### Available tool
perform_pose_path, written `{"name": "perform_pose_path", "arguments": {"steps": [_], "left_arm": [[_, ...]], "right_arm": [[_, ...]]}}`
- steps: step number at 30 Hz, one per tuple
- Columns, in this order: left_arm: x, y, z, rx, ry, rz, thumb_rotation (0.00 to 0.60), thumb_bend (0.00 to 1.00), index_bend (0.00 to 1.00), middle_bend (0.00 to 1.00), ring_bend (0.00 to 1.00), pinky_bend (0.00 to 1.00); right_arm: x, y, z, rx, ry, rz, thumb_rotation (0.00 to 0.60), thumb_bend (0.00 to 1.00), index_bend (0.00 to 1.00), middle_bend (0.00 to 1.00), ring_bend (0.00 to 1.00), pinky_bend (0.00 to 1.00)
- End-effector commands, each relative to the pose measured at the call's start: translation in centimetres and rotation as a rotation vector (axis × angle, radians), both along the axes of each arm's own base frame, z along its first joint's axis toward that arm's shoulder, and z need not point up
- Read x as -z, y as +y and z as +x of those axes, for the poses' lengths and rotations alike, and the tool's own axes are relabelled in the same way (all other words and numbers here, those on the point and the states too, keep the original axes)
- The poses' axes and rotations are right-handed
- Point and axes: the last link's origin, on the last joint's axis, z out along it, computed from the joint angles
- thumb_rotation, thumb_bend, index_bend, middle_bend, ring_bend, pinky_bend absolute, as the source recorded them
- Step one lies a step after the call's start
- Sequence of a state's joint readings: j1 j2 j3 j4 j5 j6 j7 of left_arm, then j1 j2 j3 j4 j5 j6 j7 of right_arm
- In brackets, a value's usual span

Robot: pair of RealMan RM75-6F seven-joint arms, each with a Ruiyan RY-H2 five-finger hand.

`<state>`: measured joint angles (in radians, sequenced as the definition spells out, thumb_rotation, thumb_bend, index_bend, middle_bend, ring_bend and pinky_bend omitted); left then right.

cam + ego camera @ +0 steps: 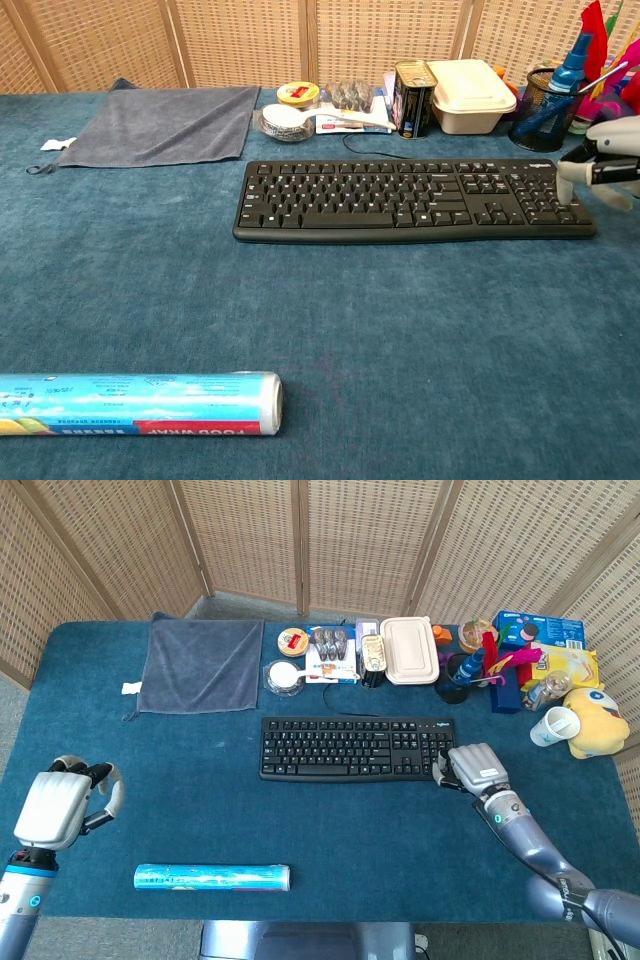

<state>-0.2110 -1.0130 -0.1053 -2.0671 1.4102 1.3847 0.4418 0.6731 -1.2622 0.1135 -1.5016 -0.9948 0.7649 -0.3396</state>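
**Right robot hand at the keyboard's right end**

The right robot hand (472, 768) is seen at the right end of the black keyboard (357, 748), its fingers (572, 172) curled in over the edge by the number pad; nothing is held, and whether the keys are touched cannot be told. The keyboard lies square across the middle of the table (400, 840), with a broad strip of bare blue cloth between its near edge and the near table edge.

The left robot hand (60, 805) is held near the left table edge, fingers curled in on nothing, well apart from the keyboard. A roll of food wrap (212, 877) lies just beside the near edge, to the right of that hand.

Along the far edge a grey towel (203, 664) is spread flat at the left, and a white lidded box (408, 650) and a mesh pen holder (540, 124) are crowded behind the keyboard. A yellow plush toy (595, 723) and a white cup (553, 726) sit by the right edge.
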Motion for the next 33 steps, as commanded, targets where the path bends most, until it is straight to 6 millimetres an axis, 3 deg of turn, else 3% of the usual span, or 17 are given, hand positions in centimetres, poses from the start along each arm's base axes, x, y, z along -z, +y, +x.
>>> {"name": "perform_pose_path", "arguments": {"steps": [1, 33], "left_arm": [[0.1, 0.0, 0.0, -0.001, 0.002, -0.003, 0.0, 0.46, 0.46, 0.58, 0.53, 0.3], [0.3, -0.1, -0.4, -0.008, 0.003, -0.006, 0.0, 0.46, 0.46, 0.58, 0.53, 0.3]], "right_arm": [[0.3, -0.1, -0.2, 0.001, 0.012, 0.005, 0.0, 0.62, 0.4, 0.73, 0.77, 0.52], [1.3, -0.5, -1.5, 0.03, 0.061, 0.018, 0.0, 0.62, 0.4, 0.74, 0.78, 0.53]]}}
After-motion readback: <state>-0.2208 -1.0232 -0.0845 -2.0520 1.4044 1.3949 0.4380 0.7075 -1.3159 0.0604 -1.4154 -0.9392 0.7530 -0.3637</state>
